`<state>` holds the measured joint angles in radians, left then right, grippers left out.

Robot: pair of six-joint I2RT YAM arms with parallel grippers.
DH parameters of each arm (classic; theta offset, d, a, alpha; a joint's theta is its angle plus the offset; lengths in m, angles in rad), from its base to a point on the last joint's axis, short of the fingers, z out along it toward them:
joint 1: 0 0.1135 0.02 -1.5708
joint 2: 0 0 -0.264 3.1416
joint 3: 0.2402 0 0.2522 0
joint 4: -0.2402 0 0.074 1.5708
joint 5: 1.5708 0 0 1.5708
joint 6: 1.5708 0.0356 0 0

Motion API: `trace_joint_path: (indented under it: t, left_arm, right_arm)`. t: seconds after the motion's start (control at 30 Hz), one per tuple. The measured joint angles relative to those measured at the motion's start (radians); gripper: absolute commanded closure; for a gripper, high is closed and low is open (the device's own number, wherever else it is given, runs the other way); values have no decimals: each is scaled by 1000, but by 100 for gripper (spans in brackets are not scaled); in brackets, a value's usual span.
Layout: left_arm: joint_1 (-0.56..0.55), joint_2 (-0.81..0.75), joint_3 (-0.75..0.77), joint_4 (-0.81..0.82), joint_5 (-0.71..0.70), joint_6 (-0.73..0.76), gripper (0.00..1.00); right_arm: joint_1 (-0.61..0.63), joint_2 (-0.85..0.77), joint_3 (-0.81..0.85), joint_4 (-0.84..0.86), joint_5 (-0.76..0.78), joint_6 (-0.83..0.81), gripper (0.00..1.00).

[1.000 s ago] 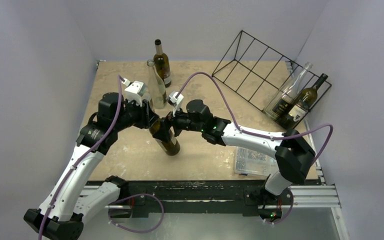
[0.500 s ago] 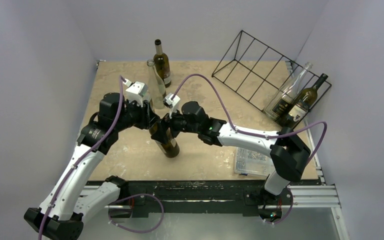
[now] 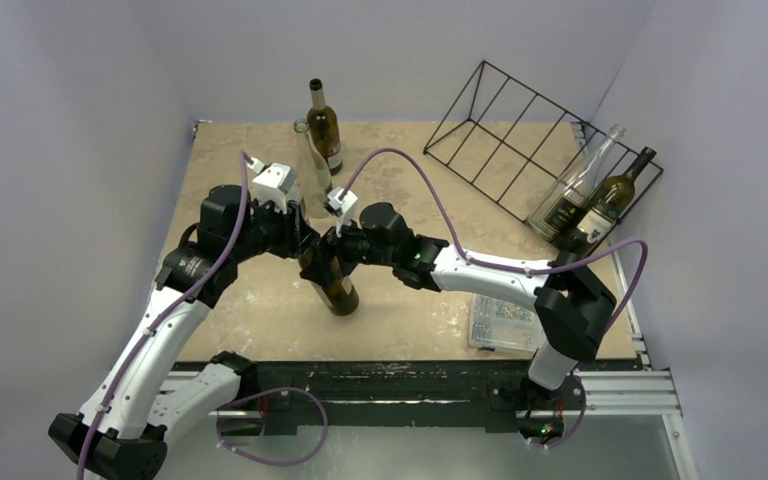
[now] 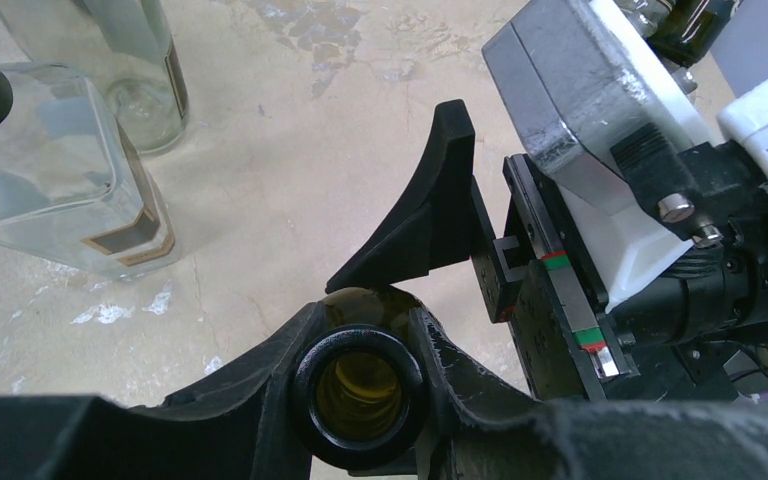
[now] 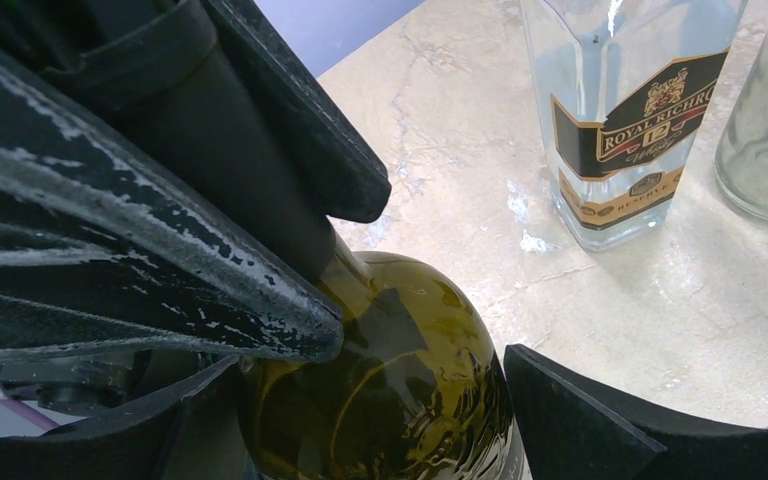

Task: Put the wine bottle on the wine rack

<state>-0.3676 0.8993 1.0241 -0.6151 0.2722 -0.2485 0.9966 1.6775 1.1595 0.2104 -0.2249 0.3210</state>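
Wine bottle [image 3: 338, 288], dark olive glass, is held tilted in the left gripper, left of centre and well apart from the wine rack [image 3: 540, 150] at the far right. Left gripper [image 4: 360, 370] is clamped on the neck just under the lip; the left wrist view looks straight down the open mouth, a finger tight on each side. Right gripper [image 5: 380, 420] reaches in from the right and lower down, jaws spread wide around the shoulder. In the right wrist view both fingers [image 5: 580, 420] look close to the glass, but how firmly it is closed on the body, if at all, cannot be told. Reason for having both grippers at the bottle, as I judge it: the neck grip steadies the bottle and leaves the wide body free, and the right arm is on the rack's side, so this looks like a handover from left to right. Relative to the 2 grippers, the bottle runs through both: neck inside the left one above, shoulder inside the right one directly below, the 2 sets of fingers very close together. 2 bottles lie at the rack's right end, a clear-glass bottle [image 3: 575, 190] and a dark bottle [image 3: 605, 205]. A square bottle [image 3: 312, 175] and a tall bottle [image 3: 324, 125] stand just far of the grippers.
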Motion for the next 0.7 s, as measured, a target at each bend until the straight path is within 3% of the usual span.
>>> trace_joint_path:
  t: [0.1, 0.17, 0.3, 0.37, 0.57, 0.7]
  left_arm:
    - [0, 2, 0, -1, 0, 0, 100]
    - [0, 4, 0, -2, 0, -1, 100]
    - [0, 6, 0, 0, 0, -1, 92]
    - [0, 8, 0, 0, 0, -2, 86]
    - [0, 12, 0, -1, 0, -2, 62]
    - [0, 11, 1, 24, 4, -13, 35]
  right_arm:
    - [0, 0, 0, 0, 0, -4, 27]
    - [2, 0, 0, 0, 2, -5, 43]
    - [2, 0, -1, 2, 3, -4, 86]
    - [2, 0, -2, 2, 4, -4, 100]
    - [2, 0, -7, 9, 3, 1, 100]
    - [2, -3, -26, 15, 3, 11, 100]
